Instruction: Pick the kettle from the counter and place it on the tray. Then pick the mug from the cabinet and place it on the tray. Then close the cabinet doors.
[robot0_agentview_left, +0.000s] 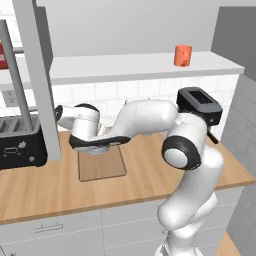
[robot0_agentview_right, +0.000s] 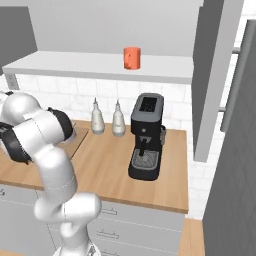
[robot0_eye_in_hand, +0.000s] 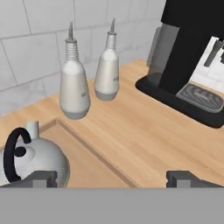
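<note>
Gripper: the two-finger gripper (robot0_eye_in_hand: 112, 178) is spread wide, and nothing is held between its dark finger tips (robot0_eye_in_hand: 41, 178); it is judged to be free for the next pick.
Kettle: the small squat silver-grey kettle with the black arched handle (robot0_eye_in_hand: 33, 159) is seen standing inside the tray, touching the board, just beside the left finger tip. It appears upright, though part of it is cut by the edge of the hand view. The first placing is judged as done.
Tray: the flat rectangular light-brown wooden tray with a thin raised edge (robot0_agentview_left: 107, 167) lies on the long light-brown wooden counter (robot0_agentview_left: 60, 187), under the arm, so that both things can be gathered on it.
Bottles: two pale slim-necked bottles (robot0_eye_in_hand: 89, 72) stand near the tiled wall, apart from the tray; they are not needed.
Coffee machine: a black coffee machine (robot0_agentview_right: 146, 137) stands on the counter, beside the bottles.
Mug: the small orange-red cylindrical mug (robot0_agentview_left: 182, 55) is kept on the pale grey shelf of the wall-mounted light grey cabinet (robot0_agentview_left: 125, 67), high above the counter; it is not yet picked.
Cabinet doors: the tall flat grey cabinet doors with silver bar handles (robot0_agentview_left: 37, 75) are standing open, which leaves the mug reachable; closing is judged to come last.
</note>
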